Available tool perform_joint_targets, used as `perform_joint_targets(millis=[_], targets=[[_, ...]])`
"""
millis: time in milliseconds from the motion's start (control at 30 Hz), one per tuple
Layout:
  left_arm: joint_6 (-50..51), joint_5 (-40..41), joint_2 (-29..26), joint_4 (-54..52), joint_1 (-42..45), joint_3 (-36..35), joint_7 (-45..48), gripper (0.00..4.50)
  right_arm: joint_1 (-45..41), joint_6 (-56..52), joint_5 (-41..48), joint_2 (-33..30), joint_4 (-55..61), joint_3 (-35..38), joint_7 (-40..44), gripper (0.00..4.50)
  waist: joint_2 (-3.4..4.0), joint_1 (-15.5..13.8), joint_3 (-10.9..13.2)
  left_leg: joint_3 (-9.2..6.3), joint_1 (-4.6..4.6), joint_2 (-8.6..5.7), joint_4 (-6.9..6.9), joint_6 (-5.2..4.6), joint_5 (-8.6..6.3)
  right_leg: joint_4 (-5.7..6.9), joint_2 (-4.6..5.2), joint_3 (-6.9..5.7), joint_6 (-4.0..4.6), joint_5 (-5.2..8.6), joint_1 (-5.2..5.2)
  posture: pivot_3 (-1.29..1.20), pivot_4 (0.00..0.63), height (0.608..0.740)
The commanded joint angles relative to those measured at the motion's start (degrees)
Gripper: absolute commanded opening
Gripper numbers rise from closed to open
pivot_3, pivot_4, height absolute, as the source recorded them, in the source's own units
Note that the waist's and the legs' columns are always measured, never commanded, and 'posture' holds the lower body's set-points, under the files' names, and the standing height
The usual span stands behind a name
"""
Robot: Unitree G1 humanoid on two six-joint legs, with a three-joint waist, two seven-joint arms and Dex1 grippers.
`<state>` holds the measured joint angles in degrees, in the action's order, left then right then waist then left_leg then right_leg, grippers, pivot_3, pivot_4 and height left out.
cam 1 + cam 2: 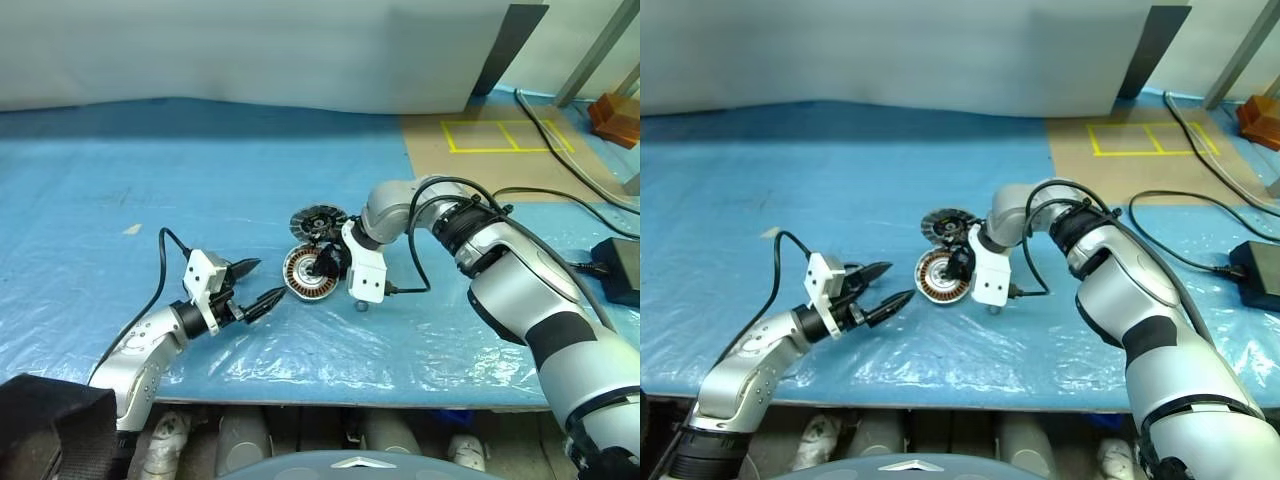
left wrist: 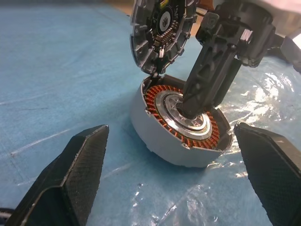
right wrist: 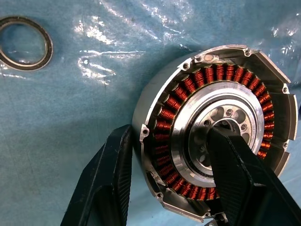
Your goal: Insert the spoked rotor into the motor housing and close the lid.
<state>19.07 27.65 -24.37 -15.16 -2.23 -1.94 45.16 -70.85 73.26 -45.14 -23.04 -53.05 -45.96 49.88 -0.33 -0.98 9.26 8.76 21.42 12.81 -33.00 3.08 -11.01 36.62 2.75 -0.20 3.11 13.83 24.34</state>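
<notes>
A: What is carrying everything?

B: A blue plastic sheet (image 1: 150,180) is lying over the work surface, running wide and bare toward its far edge and its left side. A brown board (image 1: 480,160) with yellow taped squares (image 1: 505,135) is sitting at the far right corner, and black cables (image 1: 560,150) are trailing along the right edge.

A: And the arms?

B: The right gripper (image 3: 169,179) is pointing steeply down into the motor housing (image 1: 306,272), which is resting about midway across the sheet, well in from the near edge. One finger is standing outside the housing's wall and the other is reaching into the silver hub, so the fingers are straddling the wall part-way spread. The left gripper (image 1: 252,285) is hanging just left of the housing, its fingers spread wide and holding nothing.

A: The lid?

B: The lid (image 1: 317,221) is standing tilted up at the housing's far edge, dark inner face showing.

A: Smaller bits?

B: A thin metal ring (image 3: 23,43) is lying flat on the sheet near the housing, apart from it.

A: Any writing?

B: None that I am able to read.
</notes>
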Motion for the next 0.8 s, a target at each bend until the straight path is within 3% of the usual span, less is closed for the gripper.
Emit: perform_joint_targets(millis=[33,200,333,433,633,800], targets=[[0.36,0.96,-0.75,-2.06,0.30,-0.29,0.44,4.50,-2.09,-0.37,2.82,-1.63,2.61,0.60,1.07,2.06,-0.01,0.02,0.01,0.00,0.00,0.00,0.00,0.00,0.00,0.00,0.00,0.00,0.00,0.00,0.00,0.00,0.150,0.740],[0.77,1.02,-0.96,-1.69,0.92,-0.03,0.71,4.50,-0.17,-2.19,12.91,-2.43,7.30,1.14,7.16,2.06,-0.12,0.07,0.12,0.00,0.03,0.00,0.00,-0.01,0.00,-0.01,-0.01,0.00,0.00,0.00,0.00,0.00,0.150,0.740],[0.91,0.72,-0.66,-1.36,1.91,0.42,0.56,4.50,1.19,-4.52,17.27,-2.74,8.41,0.33,11.21,3.24,-0.13,0.12,0.13,-0.01,0.02,0.05,-0.01,-0.02,0.01,0.00,-0.08,0.00,0.00,0.00,0.02,0.00,0.150,0.740],[0.76,0.74,-0.56,-0.98,2.07,0.50,0.83,4.50,0.64,-5.45,15.66,-2.53,9.49,1.25,9.90,4.27,-0.13,0.10,0.13,0.00,0.02,0.03,-0.01,-0.02,0.01,0.01,-0.07,0.04,0.00,0.00,0.02,0.00,0.150,0.740],[0.57,0.88,-0.67,-0.76,1.65,0.38,1.38,4.50,0.72,-7.18,20.19,-4.25,13.12,1.25,13.47,4.27,-0.14,0.04,0.13,-0.01,0.01,0.03,-0.02,-0.01,0.00,0.01,-0.07,0.04,0.00,0.00,0.02,0.00,0.150,0.740],[0.90,1.11,-0.96,-1.61,0.98,0.47,1.60,4.50,4.48,-15.61,34.74,-12.52,28.87,1.00,23.41,4.27,-0.18,-0.36,0.15,-0.02,0.04,0.03,-0.02,-0.01,0.01,-0.01,-0.07,0.04,0.00,0.00,0.01,0.00,0.150,0.740]])
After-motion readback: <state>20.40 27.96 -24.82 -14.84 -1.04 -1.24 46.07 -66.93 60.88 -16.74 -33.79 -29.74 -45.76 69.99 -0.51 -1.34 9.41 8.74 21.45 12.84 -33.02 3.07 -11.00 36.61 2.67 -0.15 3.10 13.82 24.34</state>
